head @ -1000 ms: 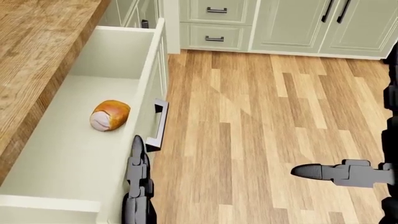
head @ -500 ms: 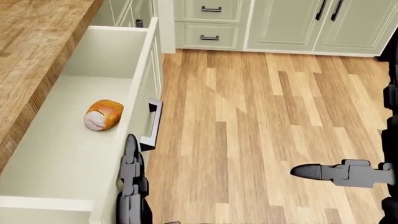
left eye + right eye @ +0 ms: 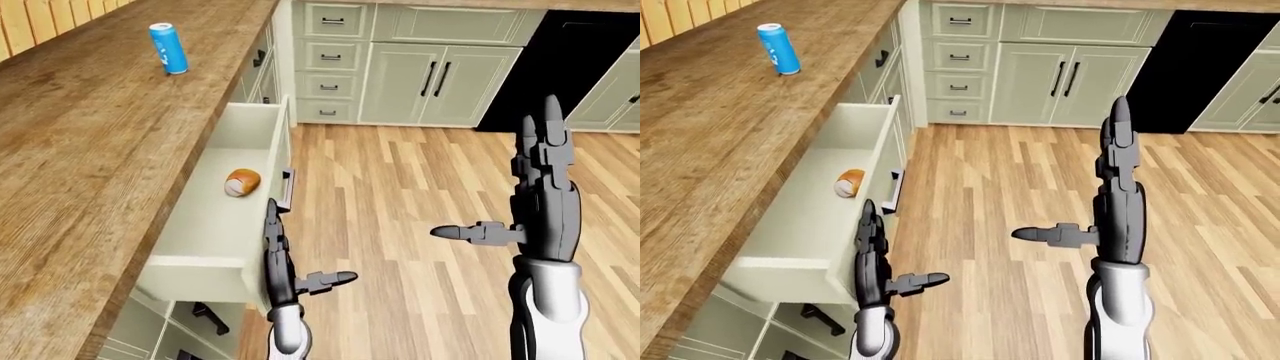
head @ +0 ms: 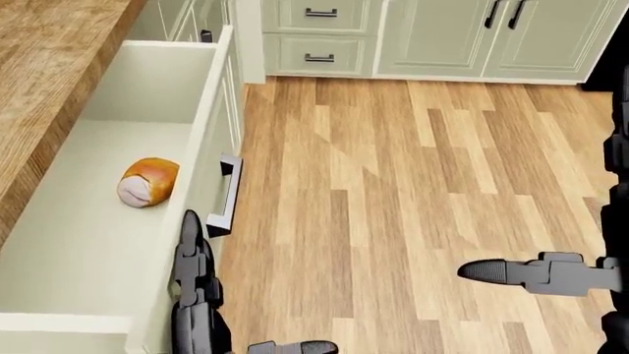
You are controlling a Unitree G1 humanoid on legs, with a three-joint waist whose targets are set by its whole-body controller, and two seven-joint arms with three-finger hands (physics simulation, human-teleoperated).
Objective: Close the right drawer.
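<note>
Wood counter [image 3: 90,150] w/ blue can [image 3: 168,49], drawer [image 3: 215,225] open, bread roll [image 3: 241,182] inside, both hands open, left hand [image 3: 285,259] at drawer front.

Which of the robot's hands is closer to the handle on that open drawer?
Left. The left hand is open, right beside the drawer front just below the handle. The right hand, also open, is raised far out over the wooden floor.

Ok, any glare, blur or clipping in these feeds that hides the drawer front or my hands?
Left-eye view: sharp, evenly lit, no glare; drawer and handle read clearly, both hands whole. Head view: also sharp, but the right robot hand is cut by the right edge and the left robot hand by the bottom edge. Right-eye view: the same, only soft shadows.
</note>
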